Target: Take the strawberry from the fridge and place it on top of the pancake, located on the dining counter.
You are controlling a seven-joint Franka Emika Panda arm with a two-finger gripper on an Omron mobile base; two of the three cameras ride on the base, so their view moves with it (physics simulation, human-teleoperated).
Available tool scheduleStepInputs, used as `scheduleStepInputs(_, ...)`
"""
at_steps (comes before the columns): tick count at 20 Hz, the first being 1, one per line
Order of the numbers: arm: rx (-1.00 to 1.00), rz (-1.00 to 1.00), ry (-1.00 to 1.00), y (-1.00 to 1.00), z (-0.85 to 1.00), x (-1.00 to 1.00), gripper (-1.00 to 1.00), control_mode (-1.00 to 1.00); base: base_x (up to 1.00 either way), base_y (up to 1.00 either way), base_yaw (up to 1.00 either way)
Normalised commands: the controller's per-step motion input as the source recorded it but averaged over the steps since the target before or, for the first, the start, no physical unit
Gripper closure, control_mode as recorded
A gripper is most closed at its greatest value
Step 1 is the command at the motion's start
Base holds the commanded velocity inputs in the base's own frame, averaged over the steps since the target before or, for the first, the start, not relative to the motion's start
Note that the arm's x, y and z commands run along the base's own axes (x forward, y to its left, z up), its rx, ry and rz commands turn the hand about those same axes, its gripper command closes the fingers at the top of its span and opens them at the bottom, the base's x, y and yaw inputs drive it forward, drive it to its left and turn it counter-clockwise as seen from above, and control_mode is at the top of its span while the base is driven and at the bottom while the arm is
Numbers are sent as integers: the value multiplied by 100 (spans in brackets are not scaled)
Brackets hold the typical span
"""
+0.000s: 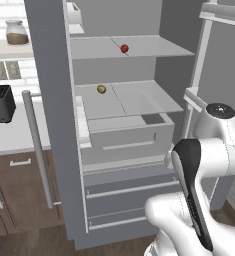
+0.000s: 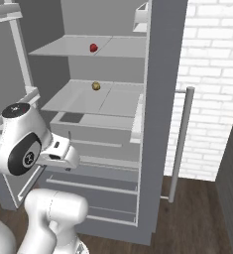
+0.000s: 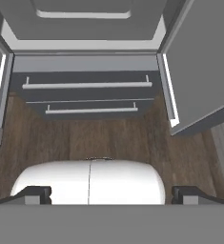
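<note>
The fridge (image 1: 46, 100) stands with both doors open, showing pale grey shelves. The strawberry (image 1: 124, 48), tiny and bright red, lies on the upper shelf (image 2: 93, 47). In the hand view my gripper (image 3: 111, 193) is open with nothing between its dark fingertips (image 3: 37, 193). It points down at the fridge's two lower drawers (image 3: 85, 95) and the wood floor, well below the strawberry's shelf. My arm is folded in front of the fridge (image 2: 160, 99). The pancake and the dining counter are out of view.
A small yellowish-brown round item (image 1: 101, 89) sits on the middle shelf, above a closed crisper drawer (image 1: 126, 130). A black toaster (image 1: 0, 104) and a jar (image 1: 16, 32) stand left of the fridge. A white brick wall (image 2: 212, 74) lies to the right.
</note>
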Motion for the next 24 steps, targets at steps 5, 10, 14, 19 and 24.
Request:
scheduleStepInputs(5,0,0,0,0,0,2,-100,-100,0,0,0)
scheduleStepInputs(10,0,0,0,0,0,0,-100,100,34,5,0)
scheduleStepInputs(14,0,0,0,0,0,0,-100,100,42,22,0)
scheduleStepInputs(19,0,0,0,0,0,0,-100,100,53,31,0)
scheduleStepInputs(24,0,0,0,0,0,0,-100,100,62,21,0)
